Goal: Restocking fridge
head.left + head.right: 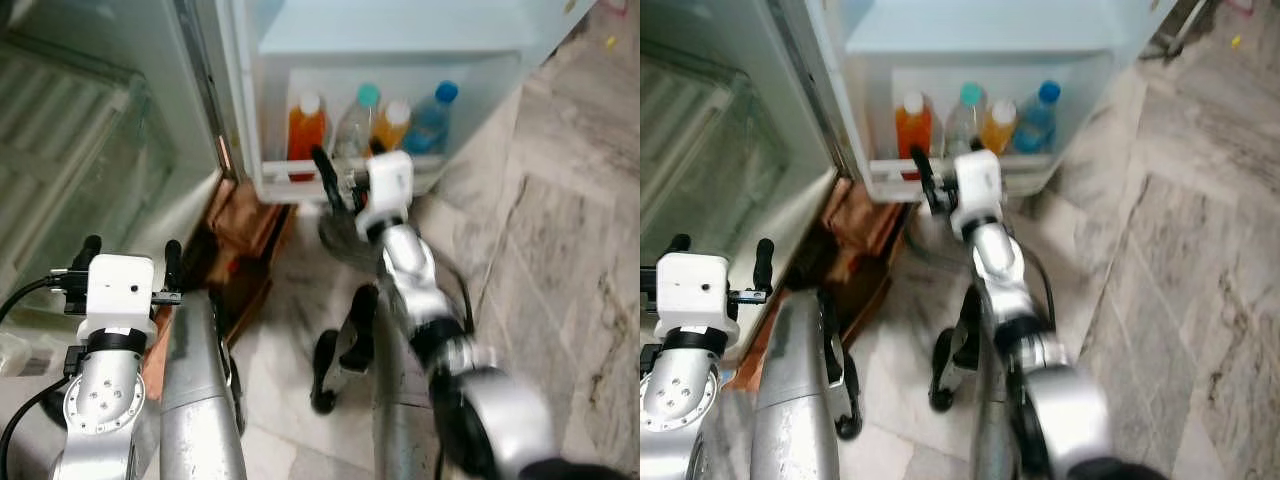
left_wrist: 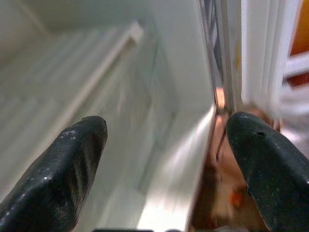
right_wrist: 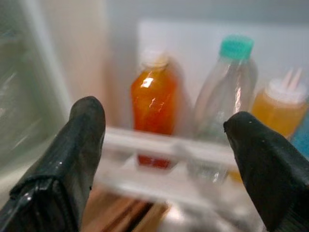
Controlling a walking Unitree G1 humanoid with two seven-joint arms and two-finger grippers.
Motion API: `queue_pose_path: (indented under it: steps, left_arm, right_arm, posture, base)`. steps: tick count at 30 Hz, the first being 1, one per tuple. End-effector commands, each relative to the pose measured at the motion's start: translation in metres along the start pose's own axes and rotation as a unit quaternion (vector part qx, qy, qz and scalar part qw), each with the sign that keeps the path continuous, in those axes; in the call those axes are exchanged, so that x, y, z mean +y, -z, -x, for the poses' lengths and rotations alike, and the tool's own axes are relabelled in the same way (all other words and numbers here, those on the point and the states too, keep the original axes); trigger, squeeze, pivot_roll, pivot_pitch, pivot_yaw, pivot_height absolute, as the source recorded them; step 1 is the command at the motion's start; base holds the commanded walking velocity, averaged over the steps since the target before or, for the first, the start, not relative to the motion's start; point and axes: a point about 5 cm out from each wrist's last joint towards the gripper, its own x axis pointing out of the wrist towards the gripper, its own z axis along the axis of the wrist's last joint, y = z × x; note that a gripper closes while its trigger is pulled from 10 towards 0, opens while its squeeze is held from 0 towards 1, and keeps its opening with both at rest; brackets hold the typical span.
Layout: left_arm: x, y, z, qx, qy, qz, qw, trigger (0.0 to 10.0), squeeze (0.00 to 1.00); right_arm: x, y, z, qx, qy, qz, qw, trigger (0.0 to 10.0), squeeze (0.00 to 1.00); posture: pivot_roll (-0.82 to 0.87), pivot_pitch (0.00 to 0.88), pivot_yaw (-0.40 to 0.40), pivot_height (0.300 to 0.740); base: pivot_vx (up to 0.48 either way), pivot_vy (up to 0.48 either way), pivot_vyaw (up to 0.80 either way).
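The fridge stands open, and its door shelf (image 1: 285, 185) holds an orange juice bottle (image 1: 305, 125), a clear bottle with a teal cap (image 1: 358, 118), a yellow-orange bottle with a white cap (image 1: 393, 124) and a blue bottle (image 1: 432, 118). My right gripper (image 1: 338, 185) reaches out just in front of that shelf's rail, open and empty. In the right wrist view its fingers (image 3: 72, 154) frame the orange juice bottle (image 3: 154, 99) and the clear bottle (image 3: 227, 96). My left gripper (image 1: 132, 243) is raised low on the left, open and empty, facing the fridge's pale inside (image 2: 96, 87).
A brown wooden or cardboard piece (image 1: 240, 225) lies on the floor at the foot of the fridge. Glass shelves (image 1: 80, 150) fill the fridge body on the left. Grey marble floor (image 1: 570, 250) stretches to the right. A black part of my own lower body (image 1: 340, 350) shows below.
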Motion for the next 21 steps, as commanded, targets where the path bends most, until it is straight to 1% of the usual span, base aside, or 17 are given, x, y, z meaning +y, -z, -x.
queue_pose_path:
  steps: [1,3,4,6,7,8,11,12,13,14,15,16,19,21]
  left_arm:
    - [-0.005,0.008,0.0,0.003,0.007,-0.006,1.0,10.0,0.0]
    - [-0.009,0.013,-0.006,0.0,0.009,-0.011,1.0,10.0,0.0]
    - [-0.01,0.016,-0.008,0.001,0.01,-0.013,1.0,10.0,0.0]
    - [-0.013,0.019,-0.011,0.001,0.014,-0.014,1.0,10.0,0.0]
    - [-0.018,0.021,-0.016,-0.001,0.02,-0.012,1.0,10.0,0.0]
    - [-0.02,0.022,-0.018,-0.001,0.022,-0.011,1.0,10.0,0.0]
    - [-0.025,0.022,-0.023,-0.007,0.031,-0.01,0.999,10.0,0.0]
    - [-0.028,0.022,-0.026,-0.011,0.035,-0.008,0.999,10.0,0.0]
    - [-0.033,0.021,-0.03,-0.018,0.044,-0.007,0.999,10.0,0.0]
    - [-0.033,0.021,-0.03,-0.018,0.044,-0.007,0.999,10.0,0.0]
    - [-0.036,0.02,-0.034,-0.025,0.047,-0.003,0.999,10.0,0.0]
    - [-0.037,0.021,-0.035,-0.025,0.048,0.0,0.999,10.0,0.0]
    - [-0.038,0.024,-0.036,-0.023,0.051,0.005,0.998,10.0,0.0]
    - [-0.039,0.032,-0.035,-0.017,0.06,0.006,0.998,10.0,0.0]
  right_arm:
    - [0.002,-0.003,0.01,-0.01,-0.013,0.002,1.0,10.0,0.0]
    - [0.0,0.004,0.02,0.011,0.015,-0.008,1.0,10.0,0.0]
    - [0.0,0.003,0.024,0.007,0.017,-0.007,1.0,10.0,0.0]
    - [0.0,0.001,0.028,0.001,0.017,-0.009,1.0,10.0,0.0]
    - [-0.004,-0.002,0.031,-0.016,0.028,-0.012,0.999,10.0,0.0]
    - [-0.006,-0.003,0.032,-0.021,0.033,-0.012,0.999,10.0,0.0]
    - [-0.015,-0.007,0.032,-0.033,0.048,0.031,0.998,10.0,0.0]
    - [-0.02,-0.009,0.033,-0.032,0.059,0.029,0.997,10.0,0.0]
    - [-0.032,-0.014,0.034,-0.029,0.079,0.026,0.996,10.0,0.0]
    - [-0.032,-0.014,0.034,-0.029,0.079,0.026,0.996,10.0,0.0]
    - [-0.04,-0.018,0.035,-0.028,0.086,0.031,0.995,10.0,0.0]
    - [-0.045,-0.02,0.034,-0.026,0.091,0.032,0.995,10.0,0.0]
    - [-0.047,-0.023,0.033,-0.021,0.094,0.03,0.995,10.0,0.0]
    - [-0.046,-0.027,0.029,-0.023,0.086,0.038,0.995,10.0,0.0]
  posture:
    - [0.24,0.067,-0.084,0.527]
    - [0.22,0.036,-0.077,0.527]
    - [0.2,0.01,-0.069,0.527]
    - [0.19,0.0,-0.062,0.527]
    - [0.17,0.0,-0.057,0.527]
    - [0.17,0.0,-0.055,0.527]
    - [0.15,0.0,-0.047,0.542]
    - [0.15,0.0,-0.044,0.547]
    - [0.14,0.0,-0.041,0.556]
    - [0.14,0.0,-0.041,0.556]
    - [0.14,0.0,-0.035,0.566]
    - [0.14,0.0,-0.03,0.576]
    - [0.13,0.0,-0.025,0.586]
    - [0.11,0.0,-0.013,0.601]
  base:
    - [0.0,0.0,0.0]
    - [0.0,0.0,0.0]
    - [0.0,0.0,0.0]
    - [0.0,0.0,0.0]
    - [0.0,0.0,0.0]
    - [0.0,0.0,0.0]
    - [0.0,0.0,0.0]
    - [0.0,0.0,0.0]
    - [0.0,0.0,0.0]
    - [0.0,0.0,0.0]
    - [0.0,0.0,0.0]
    - [0.0,0.0,0.0]
    - [0.0,0.0,0.0]
    - [0.0,0.0,0.0]
